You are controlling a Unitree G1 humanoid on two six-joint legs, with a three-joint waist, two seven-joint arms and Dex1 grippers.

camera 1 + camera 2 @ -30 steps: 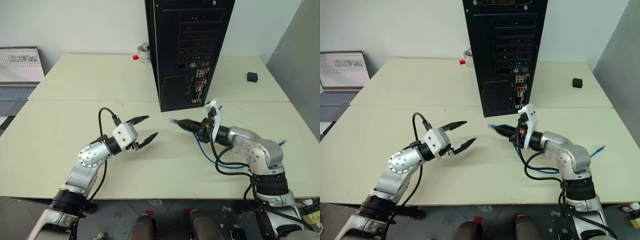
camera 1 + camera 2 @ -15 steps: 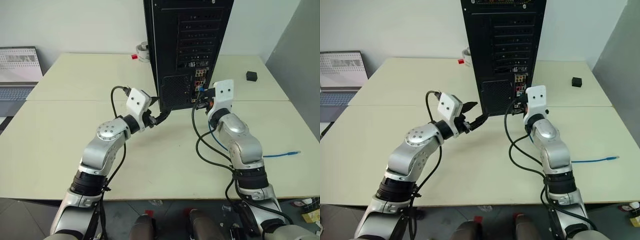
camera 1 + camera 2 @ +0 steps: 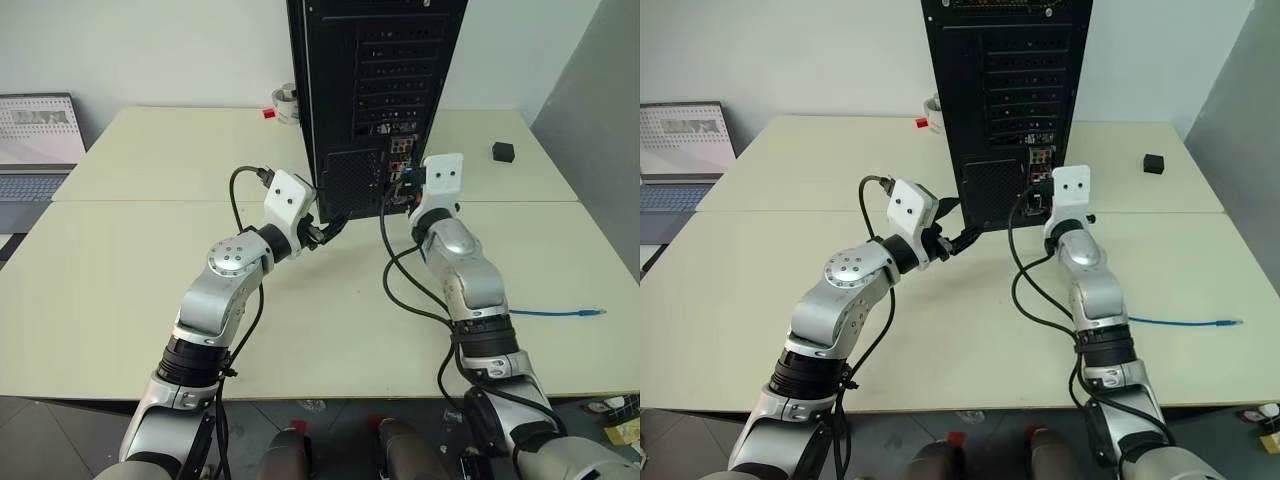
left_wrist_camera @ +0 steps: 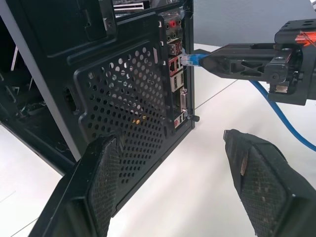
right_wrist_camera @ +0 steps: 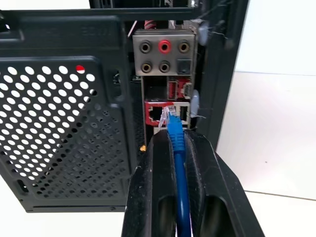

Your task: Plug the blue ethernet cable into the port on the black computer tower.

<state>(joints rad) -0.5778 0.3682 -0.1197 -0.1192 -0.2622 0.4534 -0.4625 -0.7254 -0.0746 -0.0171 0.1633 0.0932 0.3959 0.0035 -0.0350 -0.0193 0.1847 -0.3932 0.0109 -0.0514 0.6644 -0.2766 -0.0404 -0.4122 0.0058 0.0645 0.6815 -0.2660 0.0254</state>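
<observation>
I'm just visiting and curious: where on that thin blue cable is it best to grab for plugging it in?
Just behind the clear plug, on the blue ethernet cable, coming from behind. The right tool pinches it there, so the plug pokes out toward the port.

A laptop (image 3: 38, 145) is seen open at the far left edge of the pale table (image 3: 120, 260). A tape roll (image 3: 287, 103) with a small red item (image 3: 270, 114) beside it is placed behind. A small black cube (image 3: 504, 152) is set far right.
</observation>
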